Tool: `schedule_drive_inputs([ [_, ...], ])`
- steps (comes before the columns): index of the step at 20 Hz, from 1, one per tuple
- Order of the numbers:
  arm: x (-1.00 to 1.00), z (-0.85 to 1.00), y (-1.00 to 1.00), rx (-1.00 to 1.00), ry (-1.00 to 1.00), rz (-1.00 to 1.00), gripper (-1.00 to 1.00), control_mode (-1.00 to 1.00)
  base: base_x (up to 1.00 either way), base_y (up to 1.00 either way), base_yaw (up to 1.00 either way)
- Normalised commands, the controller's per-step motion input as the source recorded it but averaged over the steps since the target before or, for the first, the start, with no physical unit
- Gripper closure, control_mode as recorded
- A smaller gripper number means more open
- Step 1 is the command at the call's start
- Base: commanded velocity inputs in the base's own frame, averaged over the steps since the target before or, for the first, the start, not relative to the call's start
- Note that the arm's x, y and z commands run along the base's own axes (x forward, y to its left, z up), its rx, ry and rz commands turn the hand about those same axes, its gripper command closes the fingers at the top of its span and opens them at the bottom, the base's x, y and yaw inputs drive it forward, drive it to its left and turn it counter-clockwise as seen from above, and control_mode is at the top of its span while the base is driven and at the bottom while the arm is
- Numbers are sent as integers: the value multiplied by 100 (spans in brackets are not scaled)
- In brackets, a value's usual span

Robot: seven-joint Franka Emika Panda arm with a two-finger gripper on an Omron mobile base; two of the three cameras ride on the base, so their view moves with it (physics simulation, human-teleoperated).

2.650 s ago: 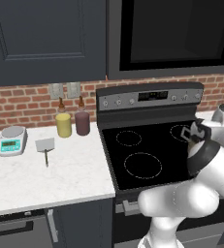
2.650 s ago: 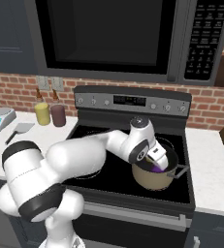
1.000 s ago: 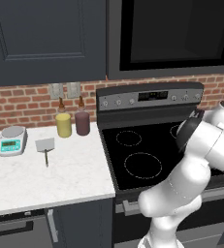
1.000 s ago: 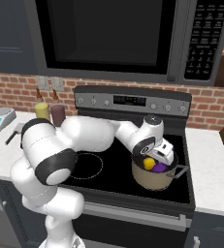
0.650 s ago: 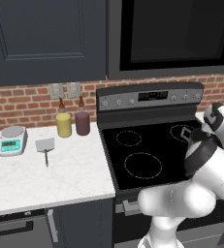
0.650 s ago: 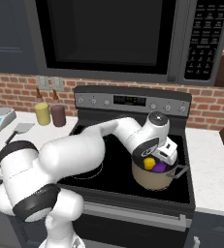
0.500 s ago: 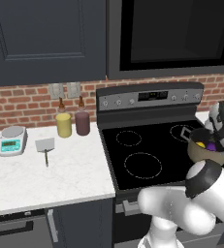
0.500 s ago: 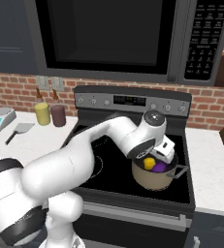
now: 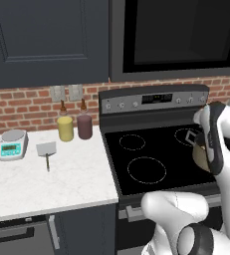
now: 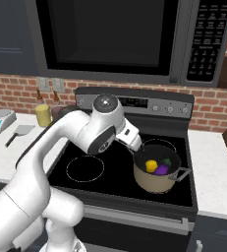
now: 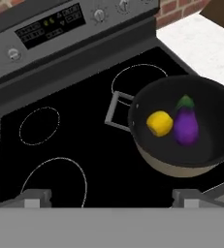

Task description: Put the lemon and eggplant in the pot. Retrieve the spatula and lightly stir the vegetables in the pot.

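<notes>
Now that both foods sit in the pot, the spatula far to the left is what the arm must fetch.
On the white countertop at the far left lies the small grey spatula with a flat square blade and thin dark handle [image 9: 46,152], its blade toward the brick wall and its handle pointing to the front edge. Near it stand a pale yellow jar [image 9: 65,128] and a maroon jar [image 9: 84,126]. Over the black stove at the right hangs the end effector [image 10: 134,143], jaws spread wide and holding nothing, just beside the round tan pot with grey loop handles [image 10: 154,183]. Inside lie the small yellow lemon [image 11: 159,123] and the shiny purple eggplant [image 11: 185,127], touching. I think the arm must swing well left across the stove.
</notes>
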Motion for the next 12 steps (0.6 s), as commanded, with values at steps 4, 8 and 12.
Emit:
schedule_drive_inputs([
  [4, -9, 28, 100, -2, 2, 3, -100, -100, 0, 0, 0],
  [8, -13, 10, 100, -4, 2, 0, -100, -100, 0, 0, 0],
  [12, -11, 2, 100, -3, 3, 0, -100, -100, 0, 0, 0],
])
